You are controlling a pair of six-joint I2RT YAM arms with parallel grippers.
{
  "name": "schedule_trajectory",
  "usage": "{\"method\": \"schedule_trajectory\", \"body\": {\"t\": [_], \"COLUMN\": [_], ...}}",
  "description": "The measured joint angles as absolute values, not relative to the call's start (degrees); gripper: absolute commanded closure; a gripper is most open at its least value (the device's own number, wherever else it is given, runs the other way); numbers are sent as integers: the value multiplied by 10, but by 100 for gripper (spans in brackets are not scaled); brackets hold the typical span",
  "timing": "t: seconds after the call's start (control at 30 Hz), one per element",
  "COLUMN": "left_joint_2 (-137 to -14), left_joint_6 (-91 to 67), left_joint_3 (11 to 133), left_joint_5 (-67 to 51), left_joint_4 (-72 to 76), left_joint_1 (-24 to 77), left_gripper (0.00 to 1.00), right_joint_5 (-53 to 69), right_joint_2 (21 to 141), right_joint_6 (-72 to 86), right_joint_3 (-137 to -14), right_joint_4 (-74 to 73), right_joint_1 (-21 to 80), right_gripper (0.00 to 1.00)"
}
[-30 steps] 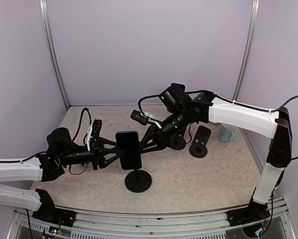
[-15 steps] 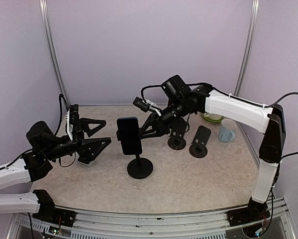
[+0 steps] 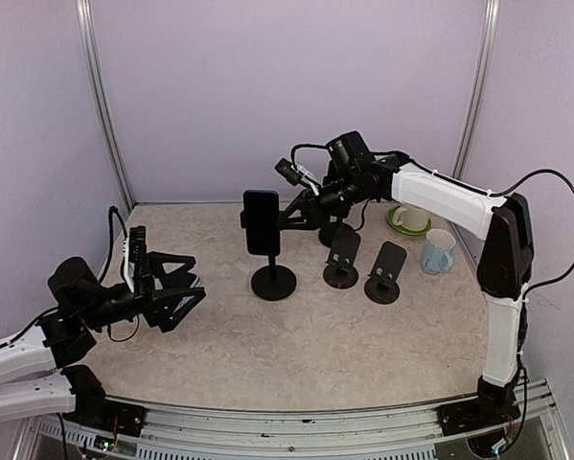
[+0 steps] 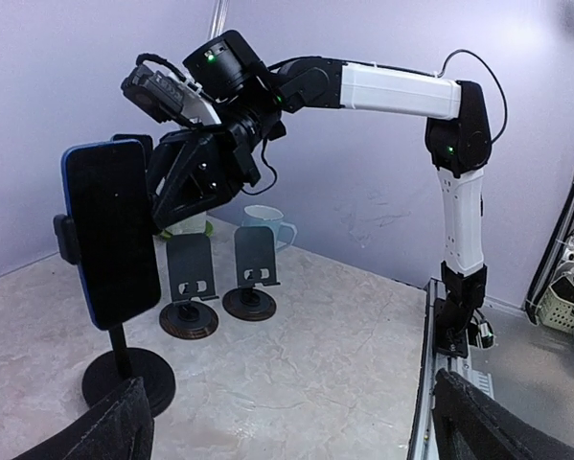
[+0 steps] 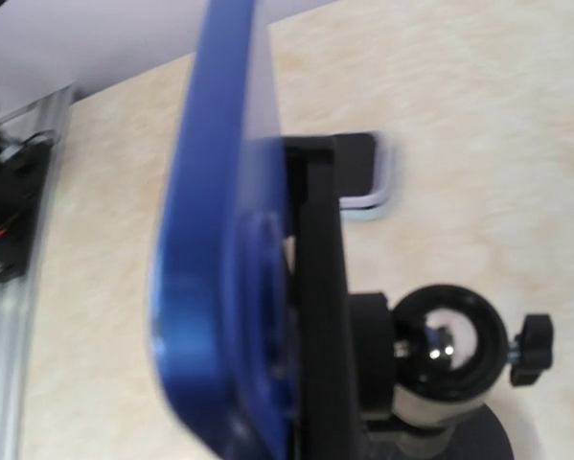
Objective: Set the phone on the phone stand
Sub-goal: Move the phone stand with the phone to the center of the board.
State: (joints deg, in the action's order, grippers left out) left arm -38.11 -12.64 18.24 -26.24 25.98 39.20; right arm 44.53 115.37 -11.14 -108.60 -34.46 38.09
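phone (image 3: 262,221): blue-edged, screen dark, upright in the clamp of the phone stand (image 3: 273,284), towards the far middle of the table (image 3: 363,335)
phone stand: black, round base on the table, thin post, side clamps around the phone
right gripper (image 3: 288,217): reaches in behind the phone, jaws closed on the back of the stand's head
left gripper (image 3: 193,278): well apart from the stand at the near left, jaws spread wide, holding nothing
pair of small black stands (image 3: 342,260): side by side, just right of the phone stand
pale blue mug (image 3: 438,251): right of the pair
green plate (image 3: 394,228): behind the mug, with a white cup (image 3: 411,217) on it
writing: too small or blurred to read
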Motion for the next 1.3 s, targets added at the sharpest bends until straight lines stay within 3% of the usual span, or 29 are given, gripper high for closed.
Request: {"method": "schedule_trajectory", "body": {"t": [0.33,0.6,0.87,1.3], "left_joint_2": [-351,-345,-354,-378], "left_joint_6": [-143,-150,-151,-154], "left_joint_3": [158,151,151,147], "left_joint_5": [-246,-235,-233,-230], "left_joint_4": [252,250,253,276], "left_joint_1": [409,418,421,426], "left_gripper": [1,1,1,1], "right_joint_5": [449,465,467,473], "right_joint_2": [1299,1332,1332,1331], "right_joint_6": [-130,-139,-147,-161], "right_joint_3": [-1266,-1280,-1280,-1295], "right_joint_4": [-318,-298,-298,-254], "right_joint_1": [314,298,298,298], "right_gripper": [93,91,71,57]}}
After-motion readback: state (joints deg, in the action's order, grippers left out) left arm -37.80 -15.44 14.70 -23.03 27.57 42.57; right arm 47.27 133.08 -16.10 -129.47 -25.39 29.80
